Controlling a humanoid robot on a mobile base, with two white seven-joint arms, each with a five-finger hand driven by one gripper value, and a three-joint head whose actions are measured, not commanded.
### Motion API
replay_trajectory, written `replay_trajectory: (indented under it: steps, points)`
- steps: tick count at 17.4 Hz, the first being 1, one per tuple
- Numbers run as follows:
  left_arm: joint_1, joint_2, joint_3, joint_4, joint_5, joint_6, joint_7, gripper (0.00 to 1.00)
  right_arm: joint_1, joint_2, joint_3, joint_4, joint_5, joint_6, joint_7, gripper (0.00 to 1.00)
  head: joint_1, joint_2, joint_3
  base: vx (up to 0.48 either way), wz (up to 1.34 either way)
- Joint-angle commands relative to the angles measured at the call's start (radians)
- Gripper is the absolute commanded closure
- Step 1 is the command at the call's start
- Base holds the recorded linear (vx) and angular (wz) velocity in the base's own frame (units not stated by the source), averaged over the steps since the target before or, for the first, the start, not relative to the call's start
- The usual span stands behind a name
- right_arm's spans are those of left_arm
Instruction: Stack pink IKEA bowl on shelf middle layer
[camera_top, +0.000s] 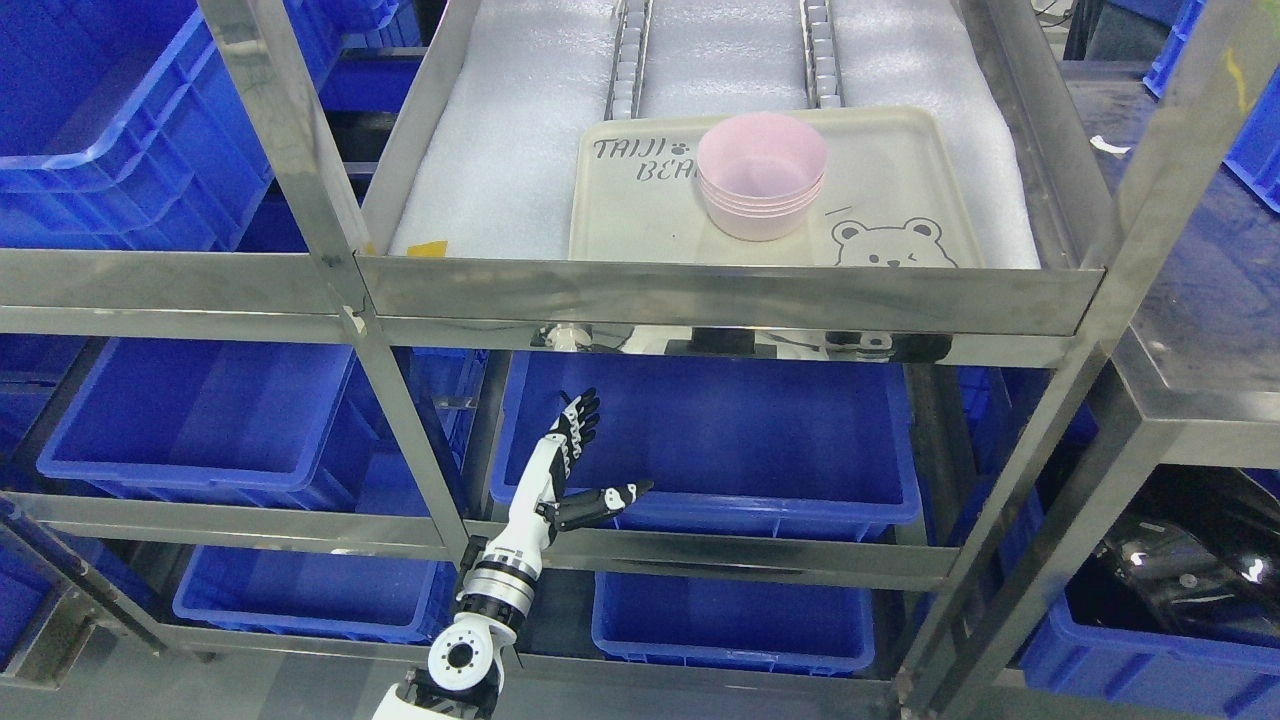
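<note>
Stainless steel shelving fills the head view, a frame of bright rails with blue plastic bins (215, 425) ranked on the levels below and off to either side. On the padded white shelf layer (500, 150) toward twelve o'clock sits a cream tray (900, 200) printed with a bear, and on that tray stands the stack of pink bowls (762, 180), upright and nested one inside another (about four rims can be counted, though the exact number is hard to be sure of). No loose pink bowl shows anywhere else in the picture, neither in the bins nor on the rails. The left hand (580, 470) rises from about six o'clock, in front of the bin (720, 440) beneath the tray's layer, fingers spread wide and thumb stuck out to three o'clock, holding nothing. It is well apart from the stack, below the front rail (720, 295) and clear of the tray. The right arm does not show at all. Judging from how things lie, the stacking looks done or very nearly so: the bowls sit squarely together on the shelf and the hand is empty. What seems left, if anything, is only for the arm to draw clear of the frame.
</note>
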Motion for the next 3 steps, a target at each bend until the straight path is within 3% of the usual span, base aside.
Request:
replay_trajectory:
  steps: [1,3]
  points:
    - [-0.007,0.017,-0.002,0.0,0.003,0.0,-0.002,0.0,0.021,-0.017,0.0,-0.017,0.0,0.0,0.0,0.0,0.0,0.0,0.0,0.0,0.0]
    - [-0.007,0.017,-0.002,0.0,0.003,0.0,-0.002,0.0,0.021,-0.017,0.0,-0.017,0.0,0.0,0.0,0.0,0.0,0.0,0.0,0.0,0.0]
